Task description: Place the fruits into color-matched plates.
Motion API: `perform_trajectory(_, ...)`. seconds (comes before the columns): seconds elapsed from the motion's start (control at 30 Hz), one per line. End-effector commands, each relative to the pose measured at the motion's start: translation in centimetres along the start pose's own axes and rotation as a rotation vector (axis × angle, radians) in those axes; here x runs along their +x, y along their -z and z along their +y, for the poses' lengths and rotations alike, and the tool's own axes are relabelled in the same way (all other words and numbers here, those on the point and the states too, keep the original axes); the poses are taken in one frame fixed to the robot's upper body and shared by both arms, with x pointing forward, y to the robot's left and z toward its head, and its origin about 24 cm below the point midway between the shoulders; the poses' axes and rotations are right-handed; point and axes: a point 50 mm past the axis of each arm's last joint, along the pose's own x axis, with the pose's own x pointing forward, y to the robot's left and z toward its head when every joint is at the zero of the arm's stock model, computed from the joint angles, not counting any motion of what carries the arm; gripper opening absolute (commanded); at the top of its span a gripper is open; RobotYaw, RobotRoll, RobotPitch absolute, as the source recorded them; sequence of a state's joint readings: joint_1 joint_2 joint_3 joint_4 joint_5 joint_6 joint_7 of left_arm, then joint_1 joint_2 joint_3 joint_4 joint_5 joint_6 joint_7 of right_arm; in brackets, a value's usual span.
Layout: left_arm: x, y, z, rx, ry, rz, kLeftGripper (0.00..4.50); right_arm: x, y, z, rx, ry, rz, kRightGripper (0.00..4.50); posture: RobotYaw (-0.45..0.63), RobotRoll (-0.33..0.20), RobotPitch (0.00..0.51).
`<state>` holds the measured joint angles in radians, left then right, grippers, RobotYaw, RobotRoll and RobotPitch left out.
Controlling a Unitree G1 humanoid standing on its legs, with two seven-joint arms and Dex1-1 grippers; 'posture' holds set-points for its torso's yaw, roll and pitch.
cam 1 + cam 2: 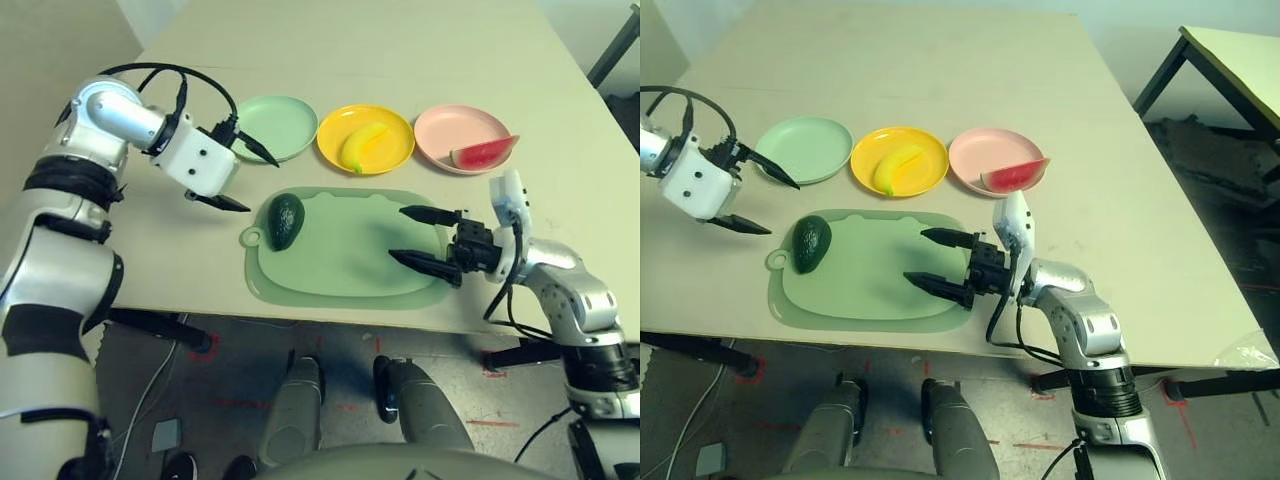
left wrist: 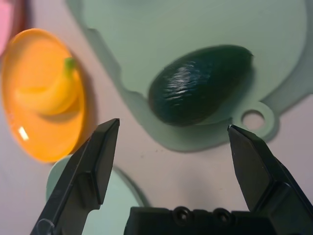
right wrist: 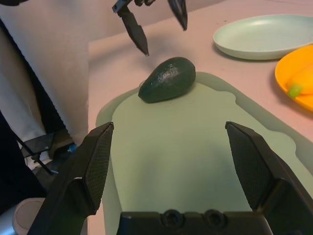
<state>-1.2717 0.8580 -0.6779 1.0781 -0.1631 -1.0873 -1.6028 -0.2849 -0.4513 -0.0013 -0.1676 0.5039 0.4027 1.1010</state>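
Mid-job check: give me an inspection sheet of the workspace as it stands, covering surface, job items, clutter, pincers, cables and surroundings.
Surface: beige table; green cutting board near the front edge.
Job's things: avocado lies on the board's left end; mint green plate holds nothing; banana in the yellow plate; watermelon wedge in the pink plate.
Clutter: nothing seen.
Pincers: left pincer open, just left of the avocado, holding nothing; right pincer open over the board's right end, holding nothing.
Cables: black cable loops over the left wrist; another hangs off the right forearm.
Surroundings: second table at the right; red floor marks.
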Motion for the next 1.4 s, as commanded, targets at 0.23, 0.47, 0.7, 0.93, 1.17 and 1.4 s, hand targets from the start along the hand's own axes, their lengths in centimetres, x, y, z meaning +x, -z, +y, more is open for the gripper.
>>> perform_trajectory(0.23, 1.2, -0.2, 0.4, 0.076, 0.101, 0.016, 4.50, 0.3, 0.4, 1.2, 0.013, 0.041, -0.001, 4.46, -0.16, 0.000, 0.180)
perform_trajectory(0.47, 1.7, -0.2, 0.3, 0.090, 0.125, 0.019, 4.50, 0.3, 0.2, 1.6, 0.026, 0.068, -0.016, 4.46, -0.18, 0.000, 0.186)
perform_trajectory(0.7, 2.7, -0.1, -0.2, 0.106, 0.169, 0.011, 4.50, 0.5, -0.1, 2.1, 0.029, 0.078, -0.030, 4.46, -0.20, 0.000, 0.193)
perform_trajectory(0.93, 3.1, 0.0, -0.2, 0.097, 0.177, 0.011, 4.50, 0.8, 0.2, 2.7, 0.022, 0.038, -0.006, 4.46, -0.22, 0.000, 0.194)
perform_trajectory(1.17, 3.4, 0.0, 0.0, 0.086, 0.161, 0.011, 4.50, 1.0, 0.4, 3.1, 0.024, 0.028, 0.001, 4.46, -0.22, 0.000, 0.196)
perform_trajectory(1.4, 3.7, 0.2, -0.5, 0.056, 0.193, 0.013, 3.56, 1.2, 0.2, 3.3, 0.026, 0.030, -0.009, 4.50, -0.23, 0.000, 0.196)
